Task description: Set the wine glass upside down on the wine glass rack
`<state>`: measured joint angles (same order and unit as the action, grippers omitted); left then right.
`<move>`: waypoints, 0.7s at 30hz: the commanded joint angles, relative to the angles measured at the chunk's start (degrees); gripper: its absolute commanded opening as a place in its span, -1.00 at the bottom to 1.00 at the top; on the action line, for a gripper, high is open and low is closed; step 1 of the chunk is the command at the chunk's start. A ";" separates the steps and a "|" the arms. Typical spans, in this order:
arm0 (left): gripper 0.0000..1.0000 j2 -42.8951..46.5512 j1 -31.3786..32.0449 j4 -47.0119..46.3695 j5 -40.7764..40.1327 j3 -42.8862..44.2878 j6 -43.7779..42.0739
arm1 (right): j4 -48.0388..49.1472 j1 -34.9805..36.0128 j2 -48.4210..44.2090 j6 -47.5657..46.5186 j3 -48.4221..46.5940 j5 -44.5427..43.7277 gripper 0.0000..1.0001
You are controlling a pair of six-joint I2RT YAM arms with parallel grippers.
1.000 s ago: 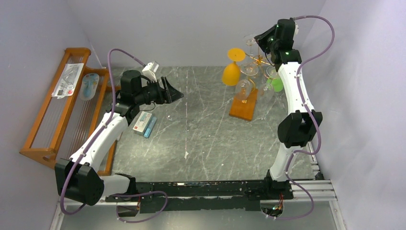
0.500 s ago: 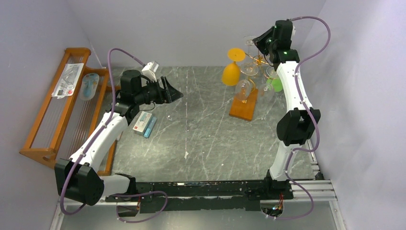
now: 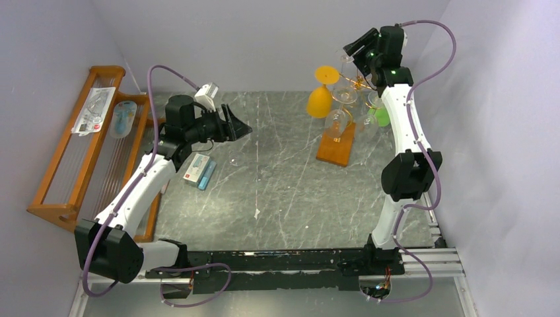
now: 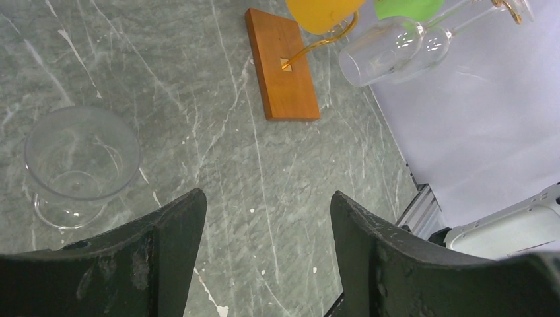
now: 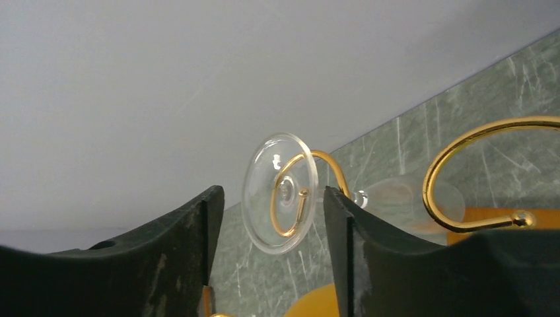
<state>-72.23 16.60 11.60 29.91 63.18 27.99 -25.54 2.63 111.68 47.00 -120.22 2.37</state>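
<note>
The wine glass rack, gold wire on a wooden base, stands at the back right. In the right wrist view the wine glass's round clear foot hangs on a gold scroll arm, its bowl partly hidden behind a finger. My right gripper is open, one finger on each side of the foot, and I see no grip on it. From above, this gripper is at the rack's top. My left gripper is open and holds nothing above the table, at the left.
An orange glass, a green glass and clear glasses hang from the rack. Another clear glass stands upright on the table near the left gripper. A small box lies beside the large slatted wooden rack.
The right gripper's jaws have opened from a narrow gap round the glass's foot, and the wrist has hardly moved. The left arm has not moved.
</note>
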 commanded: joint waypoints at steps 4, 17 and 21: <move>0.47 1.33 0.18 2.03 -1.75 3.30 -1.64 | -1.60 -0.52 -2.57 -2.16 -1.62 -4.08 0.36; 0.55 3.13 0.14 7.87 -10.91 9.20 -6.27 | 3.59 -0.46 -15.98 -7.31 6.37 -9.07 0.47; 0.54 3.61 0.18 9.99 -17.57 10.28 -8.68 | 10.12 -0.44 -26.85 -9.12 17.53 -6.35 0.45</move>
<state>-70.02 16.60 18.13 20.49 71.29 23.05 -22.28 2.42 94.43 41.04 -110.08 -4.78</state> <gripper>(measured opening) 0.777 0.730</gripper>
